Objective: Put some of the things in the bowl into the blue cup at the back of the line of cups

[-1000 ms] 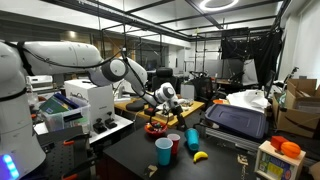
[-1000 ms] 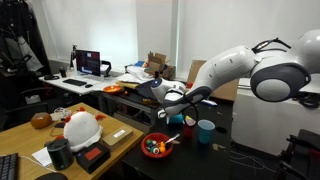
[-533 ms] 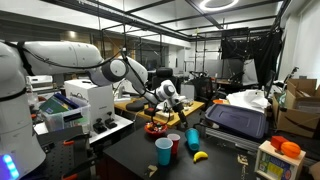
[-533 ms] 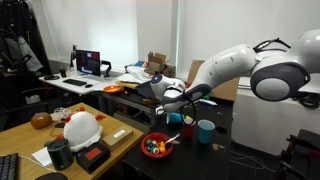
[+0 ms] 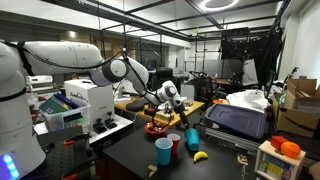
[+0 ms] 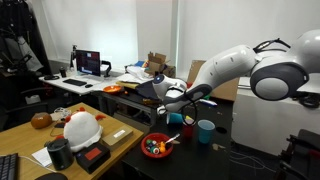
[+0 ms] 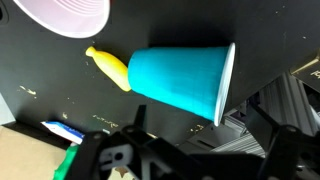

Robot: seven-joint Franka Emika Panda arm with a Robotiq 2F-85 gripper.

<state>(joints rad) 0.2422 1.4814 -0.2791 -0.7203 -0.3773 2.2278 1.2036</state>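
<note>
Wrist view: my gripper (image 7: 205, 135) shows two dark fingers standing well apart, with nothing seen between them. Beyond them a blue-toned cup (image 7: 185, 78) fills the middle, with a yellow banana-like thing (image 7: 108, 66) just beside its narrow end and a pale rim (image 7: 68, 15) in the upper corner. From this view I can tell it is the cyan cup, and the bowl is out of frame.

In an exterior view, I hang above the cyan cup beside the red bowl (image 5: 155, 128). Near it stands a line of the cyan cup (image 5: 163, 151), a red cup (image 5: 174, 143) and the blue cup (image 5: 191, 138) nearest the front. In an exterior view, the small bits (image 6: 152, 148) lie inside the bowl. My arm (image 6: 230, 70) crosses above the cups.
</note>
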